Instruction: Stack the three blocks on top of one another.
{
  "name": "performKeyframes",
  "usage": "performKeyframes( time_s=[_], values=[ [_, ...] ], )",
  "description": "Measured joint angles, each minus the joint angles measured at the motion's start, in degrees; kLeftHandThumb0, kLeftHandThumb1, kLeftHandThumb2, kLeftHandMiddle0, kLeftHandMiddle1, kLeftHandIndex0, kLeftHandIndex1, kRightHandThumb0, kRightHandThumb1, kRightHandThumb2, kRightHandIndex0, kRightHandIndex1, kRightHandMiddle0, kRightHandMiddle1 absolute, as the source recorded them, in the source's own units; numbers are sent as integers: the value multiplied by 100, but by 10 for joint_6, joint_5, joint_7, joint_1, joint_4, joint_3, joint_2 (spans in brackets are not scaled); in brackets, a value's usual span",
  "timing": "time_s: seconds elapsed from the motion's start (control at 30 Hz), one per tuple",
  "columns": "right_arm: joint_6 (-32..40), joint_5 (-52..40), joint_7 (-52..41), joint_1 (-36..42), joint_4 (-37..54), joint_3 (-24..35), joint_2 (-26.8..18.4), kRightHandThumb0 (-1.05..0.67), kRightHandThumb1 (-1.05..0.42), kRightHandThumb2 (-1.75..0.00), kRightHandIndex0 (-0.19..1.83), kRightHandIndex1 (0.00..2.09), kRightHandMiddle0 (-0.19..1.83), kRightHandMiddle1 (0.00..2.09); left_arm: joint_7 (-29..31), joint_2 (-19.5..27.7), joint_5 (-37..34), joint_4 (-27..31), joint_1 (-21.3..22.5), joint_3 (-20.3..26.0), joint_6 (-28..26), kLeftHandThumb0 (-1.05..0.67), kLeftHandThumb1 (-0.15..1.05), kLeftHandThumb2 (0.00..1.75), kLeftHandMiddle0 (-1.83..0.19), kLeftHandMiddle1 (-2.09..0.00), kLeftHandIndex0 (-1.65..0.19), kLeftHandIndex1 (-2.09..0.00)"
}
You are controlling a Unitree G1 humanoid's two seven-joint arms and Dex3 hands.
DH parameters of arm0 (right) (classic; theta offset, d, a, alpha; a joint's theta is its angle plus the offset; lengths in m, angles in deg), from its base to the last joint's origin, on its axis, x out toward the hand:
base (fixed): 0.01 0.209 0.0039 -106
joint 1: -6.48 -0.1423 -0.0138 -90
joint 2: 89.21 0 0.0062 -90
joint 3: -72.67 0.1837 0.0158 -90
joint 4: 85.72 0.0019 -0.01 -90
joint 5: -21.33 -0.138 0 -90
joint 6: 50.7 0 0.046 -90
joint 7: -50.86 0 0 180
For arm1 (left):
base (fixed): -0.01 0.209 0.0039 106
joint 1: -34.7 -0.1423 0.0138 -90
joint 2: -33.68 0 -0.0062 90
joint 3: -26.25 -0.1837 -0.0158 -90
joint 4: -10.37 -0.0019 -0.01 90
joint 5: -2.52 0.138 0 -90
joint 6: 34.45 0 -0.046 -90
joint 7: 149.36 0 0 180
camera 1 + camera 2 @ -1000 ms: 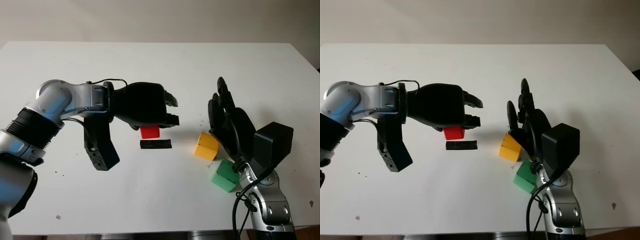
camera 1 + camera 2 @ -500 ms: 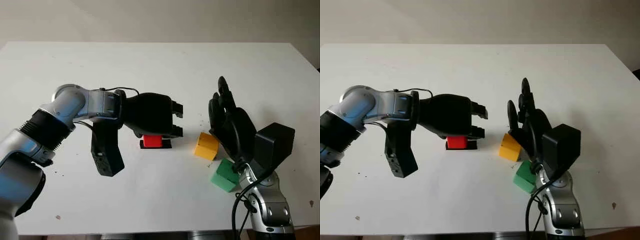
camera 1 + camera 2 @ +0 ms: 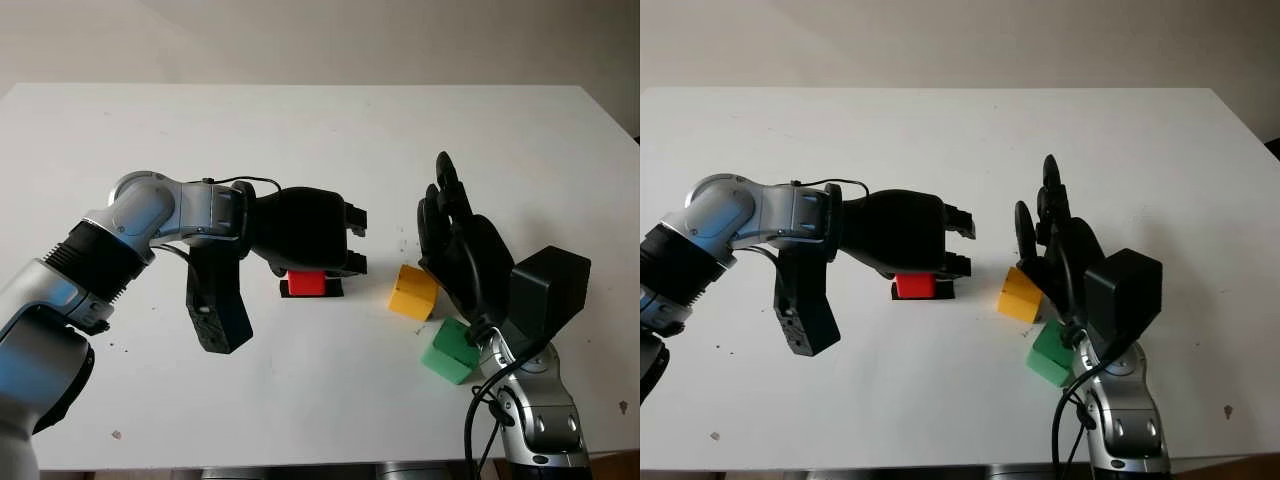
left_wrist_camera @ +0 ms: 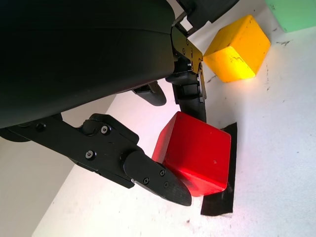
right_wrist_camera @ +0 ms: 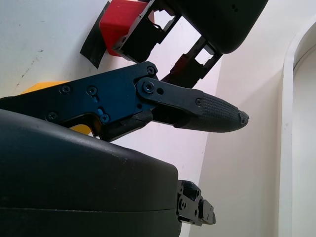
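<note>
Evidently to found the stack, the left hand (image 3: 305,238) grips the red block (image 4: 195,153) on the black tape patch (image 4: 222,192), while the right hand (image 3: 462,255), empty, waits by the yellow block (image 3: 413,291).

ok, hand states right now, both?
Left hand: closed on the red block, over the black tape patch.
Right hand: open, beside the yellow block.

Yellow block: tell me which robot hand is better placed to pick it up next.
Right. The right robot hand is open and stands right beside the yellow block, while the left robot hand is closed on the red block over the black tape mark.
</note>
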State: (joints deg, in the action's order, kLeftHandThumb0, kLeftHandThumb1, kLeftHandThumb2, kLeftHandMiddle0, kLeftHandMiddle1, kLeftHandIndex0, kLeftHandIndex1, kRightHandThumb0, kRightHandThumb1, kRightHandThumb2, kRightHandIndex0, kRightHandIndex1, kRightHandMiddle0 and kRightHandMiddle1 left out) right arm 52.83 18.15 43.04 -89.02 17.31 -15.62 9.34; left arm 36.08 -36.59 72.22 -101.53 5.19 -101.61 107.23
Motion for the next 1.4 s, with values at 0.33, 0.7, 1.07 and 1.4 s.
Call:
performKeyframes(
  time_s=[0.33,0.7,1.07,1.4],
  values=[
    [5,6,2,0,0,0,0,-75,-105,-67,-19,0,-19,0,7,0,-10,0,-4,0,-2,-32,94,5,-20,-49,-37,-154],
    [6,3,2,-2,0,0,1,-76,-105,-66,-19,0,-19,0,23,1,-38,5,-18,0,3,-47,102,6,-6,-63,-17,-93],
    [6,3,4,-2,-1,0,1,-76,-105,-65,-19,0,-19,0,70,7,-49,35,-29,7,-28,-87,101,5,-3,-8,-2,-5],
    [12,1,6,-2,-1,0,2,-76,-105,-65,-19,0,-19,0,132,15,-58,68,-35,18,-64,-81,96,4,-1,-6,3,-4]
  ],
)
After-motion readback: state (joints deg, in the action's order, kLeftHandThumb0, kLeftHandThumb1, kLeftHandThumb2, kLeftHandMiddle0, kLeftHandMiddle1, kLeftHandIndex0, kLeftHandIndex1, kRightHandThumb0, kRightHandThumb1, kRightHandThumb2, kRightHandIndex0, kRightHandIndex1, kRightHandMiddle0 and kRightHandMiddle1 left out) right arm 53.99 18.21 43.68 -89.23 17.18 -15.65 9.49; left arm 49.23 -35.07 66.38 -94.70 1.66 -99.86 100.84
